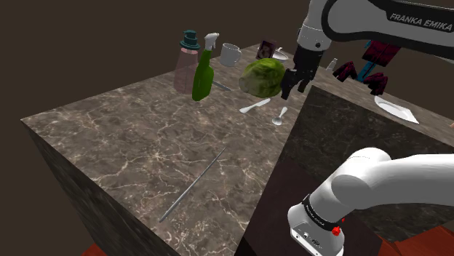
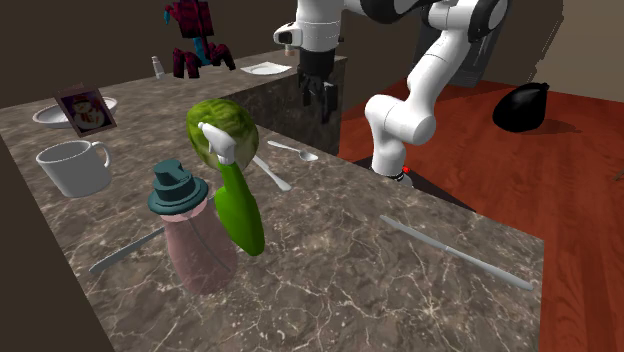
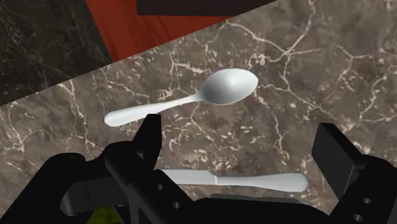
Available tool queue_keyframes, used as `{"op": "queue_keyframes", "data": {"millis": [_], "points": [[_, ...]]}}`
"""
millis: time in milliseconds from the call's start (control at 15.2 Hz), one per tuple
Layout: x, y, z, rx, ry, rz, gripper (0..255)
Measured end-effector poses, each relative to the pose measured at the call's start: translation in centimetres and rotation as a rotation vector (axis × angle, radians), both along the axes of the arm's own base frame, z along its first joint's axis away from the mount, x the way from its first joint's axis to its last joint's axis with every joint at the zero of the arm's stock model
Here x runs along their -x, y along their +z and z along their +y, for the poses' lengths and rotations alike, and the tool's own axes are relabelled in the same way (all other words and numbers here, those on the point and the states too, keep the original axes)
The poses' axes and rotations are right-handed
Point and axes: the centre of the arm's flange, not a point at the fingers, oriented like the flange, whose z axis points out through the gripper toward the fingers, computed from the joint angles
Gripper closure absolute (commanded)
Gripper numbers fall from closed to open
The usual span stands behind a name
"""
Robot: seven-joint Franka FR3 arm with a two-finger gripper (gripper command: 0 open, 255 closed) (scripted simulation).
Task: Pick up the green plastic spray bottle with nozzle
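Work surface: a dark marble-patterned counter (image 1: 131, 138), with the arm's stand at its right side in the shoulder view.

Nearest item: a long thin grey rod (image 1: 193, 185), lying flat on the counter's near part, well apart from everything else.

Further in, near the counter's right edge in the shoulder view, a white spoon (image 3: 191, 102) lies flat. A white table knife (image 3: 242, 181) lies flat just beside it, not touching it.

The gripper (image 3: 242, 127) hangs above these two utensils. The wrist view shows its fingers (image 3: 149, 137) spread apart, closed on no object and clear of the utensils below.

Next, to the shoulder view's left of the gripper, sits a head of lettuce (image 1: 262, 78).

The green spray bottle (image 1: 202, 76) stands beyond the lettuce, to its left in the shoulder view, white nozzle uppermost. It leans noticeably rather than standing plumb. The lettuce lies between it and the gripper, which is well apart from the bottle.

A pink bottle with a teal cap (image 1: 186, 65) stands just beside the spray bottle; contact between them cannot be confirmed.

Far zone: a white mug (image 1: 231, 54) sits behind the spray bottle. A small framed picture (image 1: 268, 49) is propped behind the lettuce.
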Motion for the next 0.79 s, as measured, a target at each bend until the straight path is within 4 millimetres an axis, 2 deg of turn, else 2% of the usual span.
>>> {"op": "queue_keyframes", "data": {"millis": [198,594,792], "points": [[-1.1,0.1,1.0,-0.020,-0.054,0.017,0],[-7.1,0.6,4.8,-0.121,-0.319,0.100,0],[-10.8,0.8,6.5,-0.173,-0.458,0.144,0]]}}
